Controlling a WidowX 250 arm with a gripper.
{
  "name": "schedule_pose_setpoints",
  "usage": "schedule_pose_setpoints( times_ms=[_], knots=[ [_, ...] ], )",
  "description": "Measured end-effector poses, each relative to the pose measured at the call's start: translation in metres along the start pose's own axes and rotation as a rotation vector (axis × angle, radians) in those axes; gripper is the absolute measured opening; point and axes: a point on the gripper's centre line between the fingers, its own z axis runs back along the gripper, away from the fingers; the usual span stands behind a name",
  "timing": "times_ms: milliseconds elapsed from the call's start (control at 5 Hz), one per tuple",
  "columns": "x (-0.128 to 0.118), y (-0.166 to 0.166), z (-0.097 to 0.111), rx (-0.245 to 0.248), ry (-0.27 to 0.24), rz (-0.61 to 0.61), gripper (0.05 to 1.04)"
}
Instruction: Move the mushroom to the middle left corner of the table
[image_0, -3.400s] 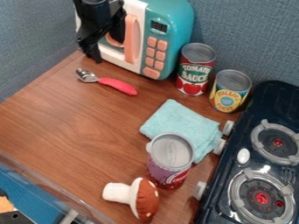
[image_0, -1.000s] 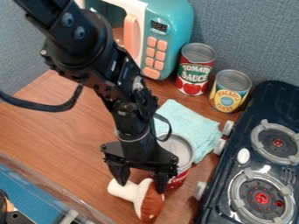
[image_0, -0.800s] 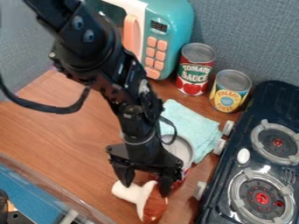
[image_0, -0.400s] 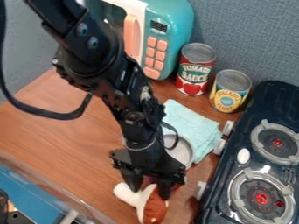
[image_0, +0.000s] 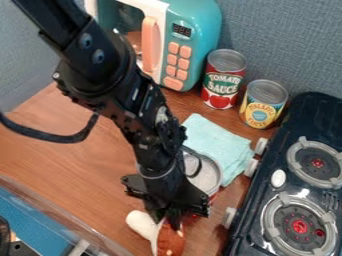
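So the black robot arm slants down from the upper left, and its black two-finger end effector is pinched in narrow on the toy mushroom with the white stem and reddish-brown cap, about where stem meets cap. The mushroom's down at the bottom of the view on the brown wood-look worktop, stem off to the left.

Right beside it there's a can with a silvery top, partly hidden behind the arm, and a folded light-blue cloth just past that. At the back you've got a teal and white toy microwave, then a red tomato sauce can and a yellow-labelled can near each other. Dark toy stove with grey burner rings runs down the right side.
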Motion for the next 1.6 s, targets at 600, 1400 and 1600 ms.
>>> schedule_pose_setpoints(
  times_ms=[600,1400,1600],
  knots=[
    [-0.004,0.011,0.022,-0.027,-0.039,0.022,0.084],
    [0.067,0.13,0.111,-0.059,-0.285,0.633,0.084],
    [0.096,0.167,0.103,-0.002,-0.303,0.794,0.084]
  ],
)
